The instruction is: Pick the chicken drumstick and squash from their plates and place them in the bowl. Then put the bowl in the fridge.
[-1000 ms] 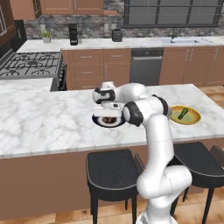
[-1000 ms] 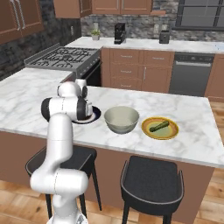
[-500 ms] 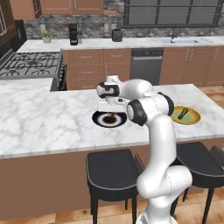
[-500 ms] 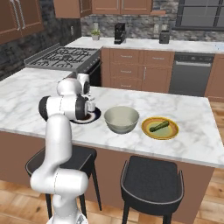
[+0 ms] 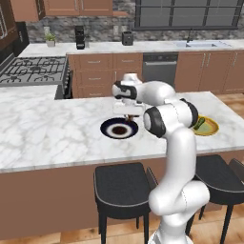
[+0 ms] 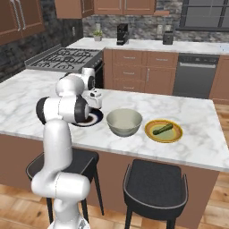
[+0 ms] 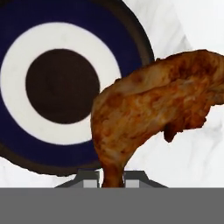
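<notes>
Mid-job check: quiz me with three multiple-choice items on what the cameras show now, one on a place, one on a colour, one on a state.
1. Where does the bowl stand?
A. between the two plates
B. on the stove
C. on a stool

2. What colour is the plate under the green squash?
A. white
B. yellow-orange
C. blue

3. What is the gripper doing?
A. open, holding nothing
B. shut on the chicken drumstick
C. shut on the bowl

A: black plate one side, yellow the other. B: its rim shows it. B: the fingers pinch the drumstick's narrow end.
</notes>
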Robot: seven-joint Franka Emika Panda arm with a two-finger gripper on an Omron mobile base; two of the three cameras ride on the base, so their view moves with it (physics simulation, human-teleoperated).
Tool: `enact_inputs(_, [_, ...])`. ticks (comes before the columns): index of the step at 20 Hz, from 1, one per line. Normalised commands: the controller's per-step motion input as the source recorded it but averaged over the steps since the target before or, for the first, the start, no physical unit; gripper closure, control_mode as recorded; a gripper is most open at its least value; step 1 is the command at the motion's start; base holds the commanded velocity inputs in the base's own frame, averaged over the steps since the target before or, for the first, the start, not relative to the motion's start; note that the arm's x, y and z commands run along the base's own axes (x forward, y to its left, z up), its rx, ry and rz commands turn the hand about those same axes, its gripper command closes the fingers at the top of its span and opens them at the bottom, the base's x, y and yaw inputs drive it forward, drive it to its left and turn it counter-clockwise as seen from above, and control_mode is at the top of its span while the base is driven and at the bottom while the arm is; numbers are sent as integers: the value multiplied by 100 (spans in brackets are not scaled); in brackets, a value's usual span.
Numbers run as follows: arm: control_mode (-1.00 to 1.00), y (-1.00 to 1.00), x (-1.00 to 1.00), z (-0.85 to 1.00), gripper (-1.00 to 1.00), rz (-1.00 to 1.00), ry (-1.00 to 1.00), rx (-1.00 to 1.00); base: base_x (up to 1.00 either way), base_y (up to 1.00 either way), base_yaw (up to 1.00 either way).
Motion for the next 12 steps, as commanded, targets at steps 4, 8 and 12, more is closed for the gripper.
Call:
enact_inputs(4, [-100,-48,-27,32,100,0,-14,3,0,0,0])
enact_inputs(8, [-100,-59,-16,22,100,0,-10,3,0,0,0])
enact_inputs(12, [-100,-69,-13,10,100,0,-12,2,0,0,0])
